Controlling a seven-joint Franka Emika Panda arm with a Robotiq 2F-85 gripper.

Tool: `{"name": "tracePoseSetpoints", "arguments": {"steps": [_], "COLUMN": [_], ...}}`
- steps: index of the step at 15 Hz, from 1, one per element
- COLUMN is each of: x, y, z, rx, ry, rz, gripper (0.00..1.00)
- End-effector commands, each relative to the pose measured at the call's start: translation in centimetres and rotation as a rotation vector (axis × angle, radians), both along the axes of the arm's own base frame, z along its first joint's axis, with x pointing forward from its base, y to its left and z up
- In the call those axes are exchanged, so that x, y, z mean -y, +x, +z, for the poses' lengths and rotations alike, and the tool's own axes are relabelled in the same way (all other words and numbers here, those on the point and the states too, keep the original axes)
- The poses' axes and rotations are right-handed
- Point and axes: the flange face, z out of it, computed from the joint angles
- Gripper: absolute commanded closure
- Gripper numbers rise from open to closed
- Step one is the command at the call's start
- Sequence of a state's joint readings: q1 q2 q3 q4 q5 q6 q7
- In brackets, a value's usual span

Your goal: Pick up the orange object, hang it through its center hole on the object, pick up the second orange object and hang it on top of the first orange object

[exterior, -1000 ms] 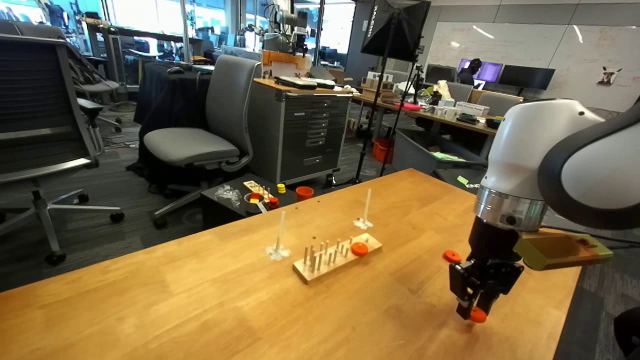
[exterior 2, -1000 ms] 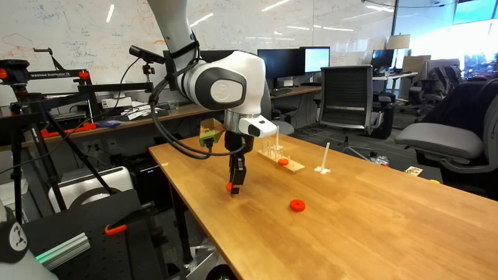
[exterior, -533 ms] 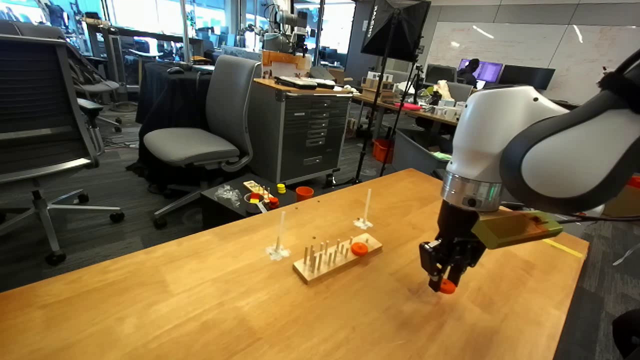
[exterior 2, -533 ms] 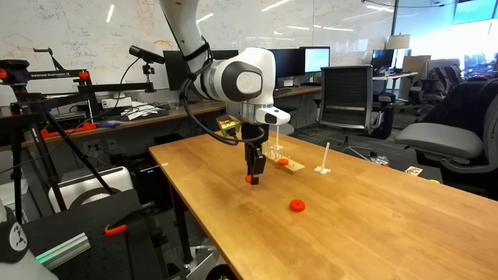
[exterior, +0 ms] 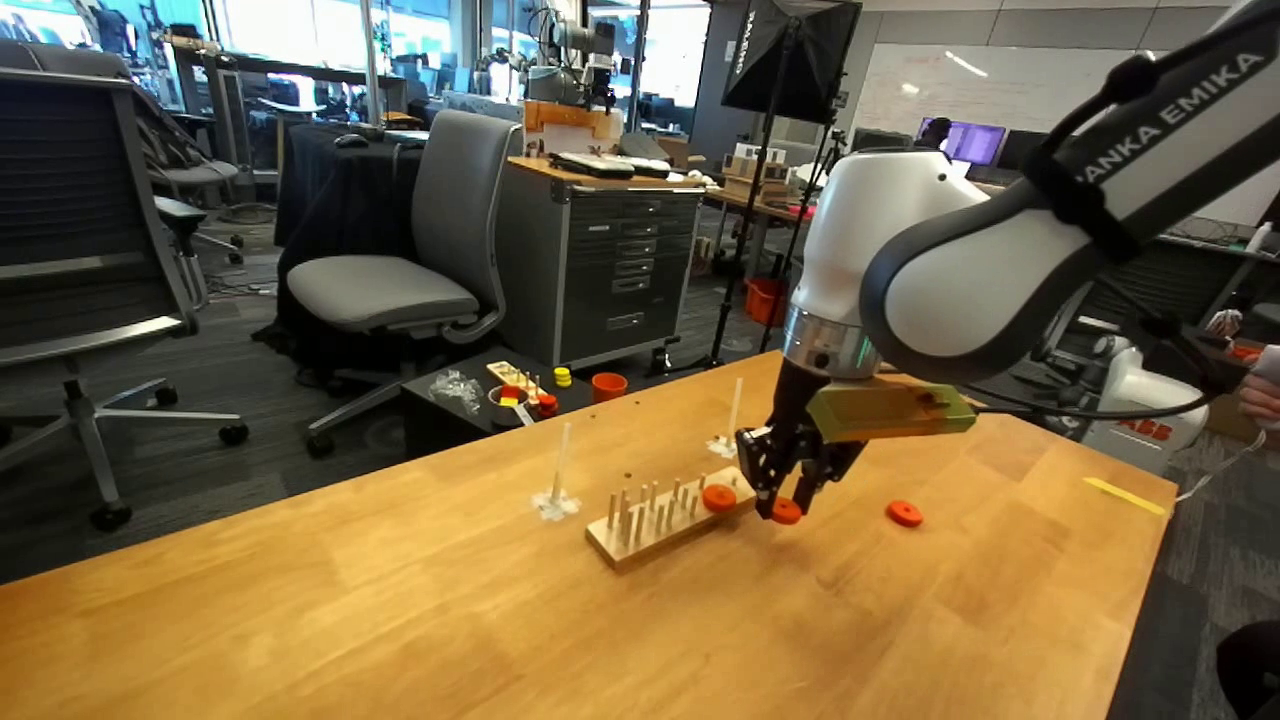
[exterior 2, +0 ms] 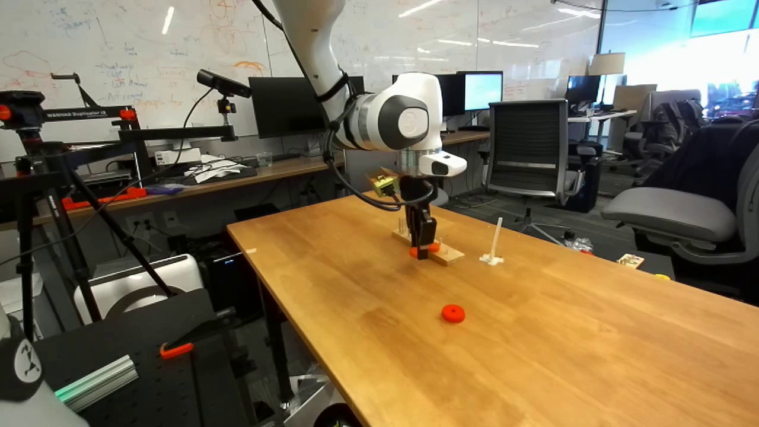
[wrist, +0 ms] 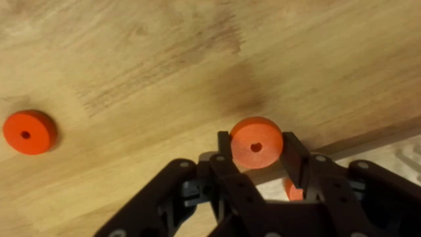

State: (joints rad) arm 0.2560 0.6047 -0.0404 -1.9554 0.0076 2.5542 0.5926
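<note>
The tool [wrist: 257, 142] grips an orange disc [exterior: 787, 512] just beside the pale wooden rack [exterior: 684, 525] on the table [exterior: 450, 600].

The jaws are closed on opposite sides of the disc, its center hole showing between them in the wrist view. In an exterior view the rack lies left of the tool, its long axis running from near left to far right; another disc [exterior: 718, 498] sits toward the far right end, though whether it is threaded onto anything is unclear. A loose disc [exterior: 905, 513] lies to the right. The coming move likely calls for a short shift left, hole over that end.
</note>
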Motion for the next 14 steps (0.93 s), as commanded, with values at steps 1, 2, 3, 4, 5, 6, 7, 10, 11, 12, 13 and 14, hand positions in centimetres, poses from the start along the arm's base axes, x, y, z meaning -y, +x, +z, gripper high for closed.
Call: {"name": "tracePoseSetpoints", "arguments": {"steps": [1, 2, 3, 4, 5, 6, 7, 10, 11, 12, 13, 14], "x": [-1.3, -1.5, -1.6, -1.8, -1.9, -2.0, -2.0, -2.2, -2.2, -2.3, -2.3, -2.3], "y": [3.5, 4.0, 4.4, 4.8, 5.1, 5.4, 5.6, 6.2, 6.3, 6.4, 6.6, 6.7], "z": [0.6, 0.7, 0.7, 0.8, 0.8, 0.8, 0.7, 0.6, 0.5, 0.5, 0.5, 0.5], "rx": [0.011, 0.014, 0.017, 0.019, 0.019, 0.022, 0.023, 0.023, 0.023, 0.02, 0.018, 0.018], "ry": [-0.014, -0.013, -0.012, -0.013, -0.013, -0.013, -0.012, -0.01, -0.01, -0.009, -0.008, -0.007], "rz": [-0.026, -0.029, -0.031, -0.033, -0.034, -0.036, -0.037, -0.036, -0.035, -0.033, -0.032, -0.031], "gripper": [0.82, 0.82, 0.82, 0.82, 0.82, 0.82, 0.82, 0.82, 0.82, 0.82, 0.82, 0.82]}}
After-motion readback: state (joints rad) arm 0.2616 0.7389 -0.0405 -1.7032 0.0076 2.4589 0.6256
